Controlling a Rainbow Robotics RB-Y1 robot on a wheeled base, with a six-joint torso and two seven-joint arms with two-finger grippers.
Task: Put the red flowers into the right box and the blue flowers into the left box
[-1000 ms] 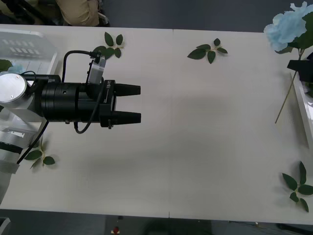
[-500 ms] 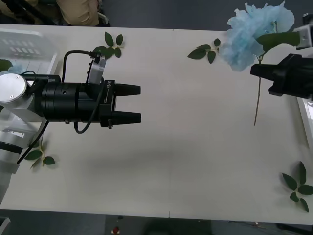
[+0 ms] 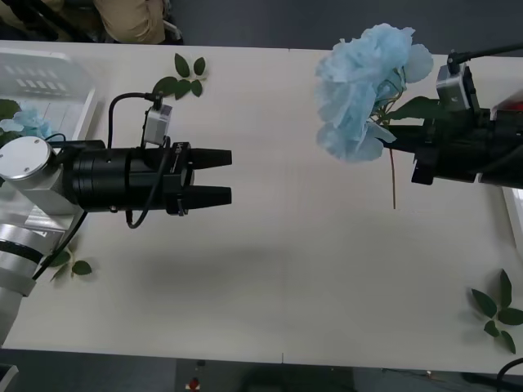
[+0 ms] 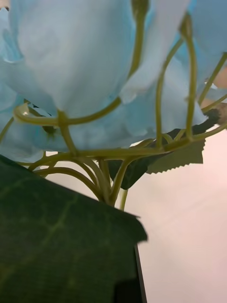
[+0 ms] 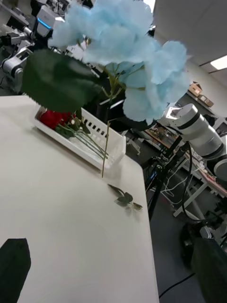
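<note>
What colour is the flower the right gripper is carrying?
Pale sky blue flower, with dark green leaves; clearest in the front view.

Matt pale table (image 3: pixel 286 269), seemingly cloth blue flowers (image 3: pixel 359 90), white plastic right box (image 5: pixel 90 147)

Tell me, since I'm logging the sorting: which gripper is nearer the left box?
Left. The left gripper hangs over the table beside the left box, jaws open. The right gripper is across the table, holding a blue flower.

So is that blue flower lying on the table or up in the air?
In the air: the right hand holds the blue flower up, its stem tip clear of the table.
</note>
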